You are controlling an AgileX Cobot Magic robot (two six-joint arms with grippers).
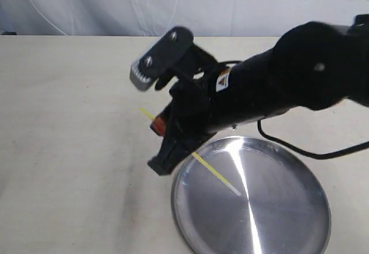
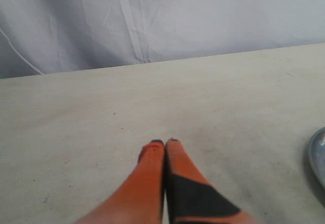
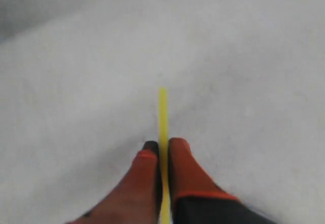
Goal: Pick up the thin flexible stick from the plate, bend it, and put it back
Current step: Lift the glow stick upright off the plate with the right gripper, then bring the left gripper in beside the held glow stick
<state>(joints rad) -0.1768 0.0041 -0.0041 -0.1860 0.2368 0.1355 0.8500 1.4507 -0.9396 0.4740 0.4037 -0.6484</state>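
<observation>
A thin yellow-green stick (image 1: 216, 174) runs slanting from the table on the left to over the silver plate (image 1: 288, 225). Its pale end lies low over the plate's middle. My right gripper (image 1: 157, 125) reaches in from the right and is shut on the stick near its left end, beside the plate's rim. A short length pokes out past the fingertips. In the right wrist view the stick (image 3: 162, 107) sits pinched between the orange fingers of the right gripper (image 3: 163, 145). My left gripper (image 2: 165, 142) is shut with nothing in it, well above bare table, and the exterior view does not show it.
The beige table (image 1: 69, 150) stretches left of the plate. A white curtain (image 1: 173, 0) hangs behind. A black cable (image 1: 300, 150) trails from the right arm past the plate's far rim. The plate's edge (image 2: 317, 155) shows in the left wrist view.
</observation>
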